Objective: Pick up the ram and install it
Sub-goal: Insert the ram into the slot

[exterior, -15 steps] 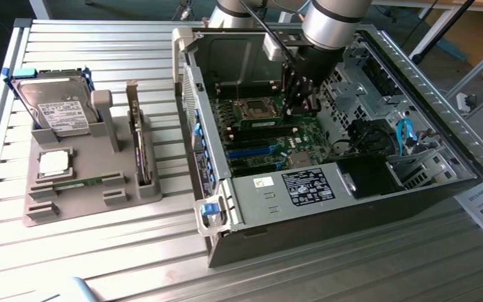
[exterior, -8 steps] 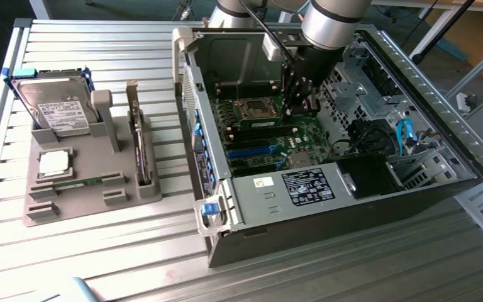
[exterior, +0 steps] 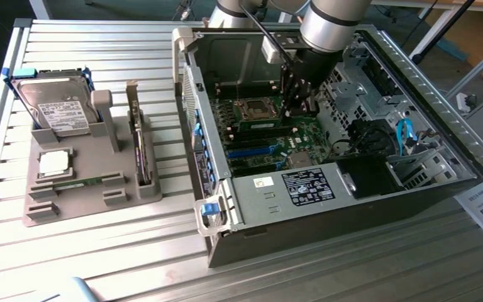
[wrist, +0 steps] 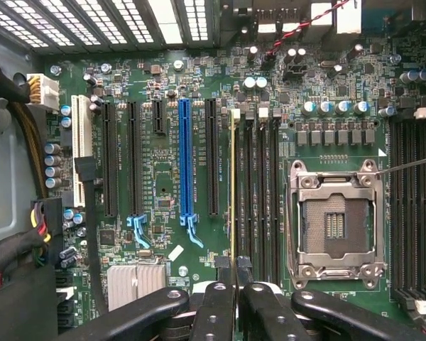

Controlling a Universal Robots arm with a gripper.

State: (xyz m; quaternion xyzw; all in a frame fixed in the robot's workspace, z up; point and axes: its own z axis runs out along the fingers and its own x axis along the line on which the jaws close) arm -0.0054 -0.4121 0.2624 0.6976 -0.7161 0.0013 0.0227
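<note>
Because the thin green circuit-board ram stick [wrist: 232, 185] has to meet a narrow socket squarely, the black two-fingered tool [wrist: 234, 278] clenches it edge-on, aligned beside the long black memory slots [wrist: 259, 192] on the green motherboard [wrist: 167, 195].

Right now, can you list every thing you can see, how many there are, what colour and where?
table: one, silver slats, under everything
holder: one, grey, on the exterior view's left
hard drive: one, silver, standing in the holder
processor chip: one, silver square, lying in the holder
card: one, with a metal bracket, upright in the holder
computer case: one, black and grey, open, on the exterior view's right
motherboard: one, green, inside the case
blue slot: one, on the motherboard
processor socket: one, silver, empty
ram: two, green, one edge-on over the black memory slots, one lying in the holder
arm: one, grey, reaching into the case
gripper: one, black, shut on one ram
</note>
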